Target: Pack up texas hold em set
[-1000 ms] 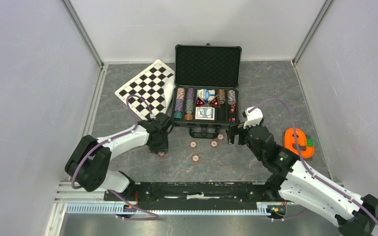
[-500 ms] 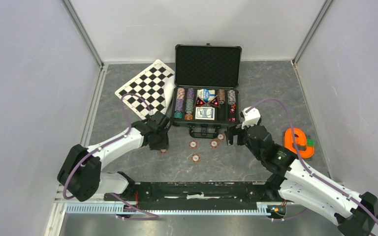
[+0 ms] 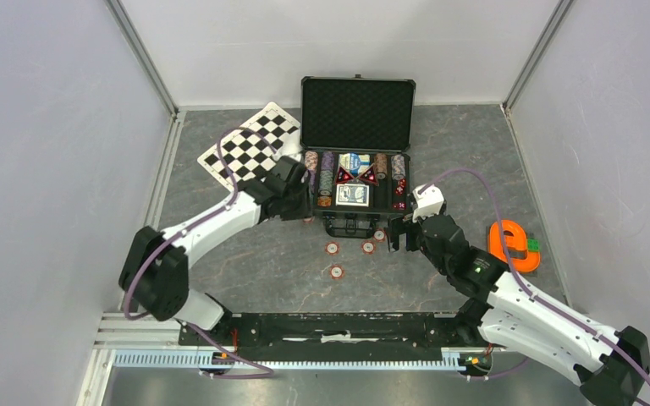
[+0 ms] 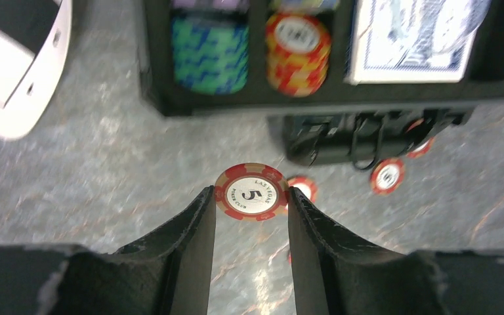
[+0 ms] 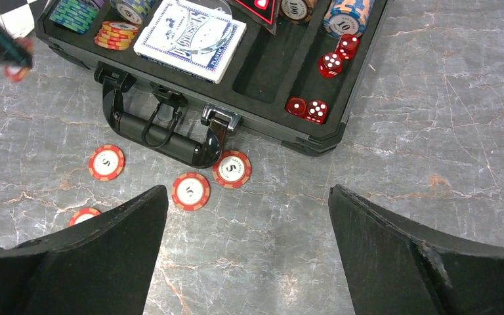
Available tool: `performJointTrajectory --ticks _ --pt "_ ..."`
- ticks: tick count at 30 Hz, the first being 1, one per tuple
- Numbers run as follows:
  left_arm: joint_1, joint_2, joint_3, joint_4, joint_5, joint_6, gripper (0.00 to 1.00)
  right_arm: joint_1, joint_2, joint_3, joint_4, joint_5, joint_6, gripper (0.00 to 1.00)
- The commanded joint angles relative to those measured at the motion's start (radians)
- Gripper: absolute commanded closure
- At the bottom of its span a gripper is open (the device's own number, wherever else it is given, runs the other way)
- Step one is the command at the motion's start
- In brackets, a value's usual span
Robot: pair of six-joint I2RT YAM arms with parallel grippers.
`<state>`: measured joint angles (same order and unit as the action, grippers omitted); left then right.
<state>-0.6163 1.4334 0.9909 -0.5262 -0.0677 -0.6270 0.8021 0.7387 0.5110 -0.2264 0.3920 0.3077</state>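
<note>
The left gripper (image 4: 251, 201) is squeezed on one red and white poker chip (image 4: 250, 191) with a 5 on it. The chip sits flat between the two black fingers (image 4: 190, 223), up off the grey table (image 4: 105, 151).

Just ahead of this gripper is the near wall of the open black case (image 4: 236, 102). Inside it, straight ahead, are a green chip stack (image 4: 210, 56) and an orange and red chip stack (image 4: 298, 51). A blue card deck (image 4: 410, 39) lies ahead and to the right. The case handle (image 4: 361, 134) is also ahead to the right.

The right gripper (image 5: 247, 190) has its fingers far apart, with nothing between them. It hangs over the table by the front corner of the case. Two loose chips (image 5: 231, 168) lie right below the gap, one touching the handle. Two more chips (image 5: 106, 162) lie off to its left. Four red dice (image 5: 317, 110) sit in the case just ahead. The checkered board (image 3: 250, 152) lies beside the case, past the left gripper.
</note>
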Motion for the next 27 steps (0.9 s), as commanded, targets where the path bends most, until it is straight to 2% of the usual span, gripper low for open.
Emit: performJointTrajectory --ticks 1,6,12,18,27 --pt "0.004 0.119 0.143 0.075 0.027 0.052 0.64 -0.002 0.002 0.036 0.010 -0.007 -0.015 0.02" --pt "0.017 0.241 0.267 0.091 0.028 0.084 0.64 -0.002 0.003 0.050 -0.001 -0.031 -0.015 0.02" --pt "0.032 0.345 0.343 0.118 0.053 0.093 0.66 -0.001 0.007 0.061 -0.014 -0.028 -0.021 0.02" --pt "0.039 0.369 0.353 0.124 0.059 0.097 0.62 -0.001 0.004 0.057 -0.015 -0.024 -0.026 0.02" --pt "0.039 0.391 0.393 0.015 0.063 0.124 0.60 -0.002 0.019 0.057 -0.014 -0.039 -0.029 0.02"
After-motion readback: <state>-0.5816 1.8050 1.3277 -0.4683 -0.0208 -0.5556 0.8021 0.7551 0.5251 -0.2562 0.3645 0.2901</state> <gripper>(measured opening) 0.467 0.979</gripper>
